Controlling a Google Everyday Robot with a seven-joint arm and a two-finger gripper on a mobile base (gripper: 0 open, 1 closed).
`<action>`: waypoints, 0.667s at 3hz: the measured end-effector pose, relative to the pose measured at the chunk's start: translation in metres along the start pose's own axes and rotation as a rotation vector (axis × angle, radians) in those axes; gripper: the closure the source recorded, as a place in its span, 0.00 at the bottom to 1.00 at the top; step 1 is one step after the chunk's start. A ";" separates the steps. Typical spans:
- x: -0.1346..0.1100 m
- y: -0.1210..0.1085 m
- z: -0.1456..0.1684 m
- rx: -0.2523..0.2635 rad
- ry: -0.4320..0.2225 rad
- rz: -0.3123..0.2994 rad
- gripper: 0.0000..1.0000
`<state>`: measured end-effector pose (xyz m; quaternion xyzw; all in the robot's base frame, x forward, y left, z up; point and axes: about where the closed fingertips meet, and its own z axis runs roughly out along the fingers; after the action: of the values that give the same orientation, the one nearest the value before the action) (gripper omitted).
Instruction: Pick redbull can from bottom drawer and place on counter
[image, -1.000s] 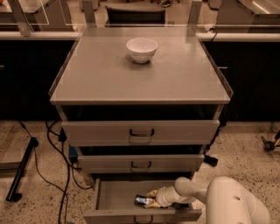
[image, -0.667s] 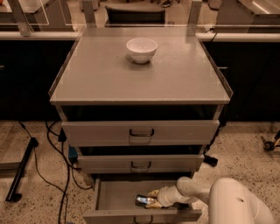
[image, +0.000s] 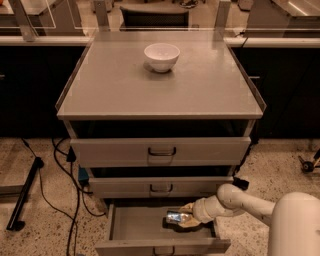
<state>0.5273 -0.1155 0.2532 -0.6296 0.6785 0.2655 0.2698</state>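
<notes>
At the bottom of the frame, the bottom drawer is pulled open, and the redbull can is held up above its floor. The claw is right at the can, and it is pinching it. A white bowl sits on the grey tabletop up top.

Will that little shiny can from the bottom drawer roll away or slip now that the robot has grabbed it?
It is not rolling: the redbull can is held up off the floor of the bottom drawer. Its shiny metal looks smooth, so maybe slippery. It looks small next to the gripper, which is holding it, so probably light.
</notes>
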 end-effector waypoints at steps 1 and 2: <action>-0.004 0.001 -0.003 -0.001 -0.001 -0.006 1.00; -0.035 0.005 -0.025 -0.005 -0.009 -0.049 1.00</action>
<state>0.5240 -0.1078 0.2957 -0.6455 0.6610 0.2634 0.2775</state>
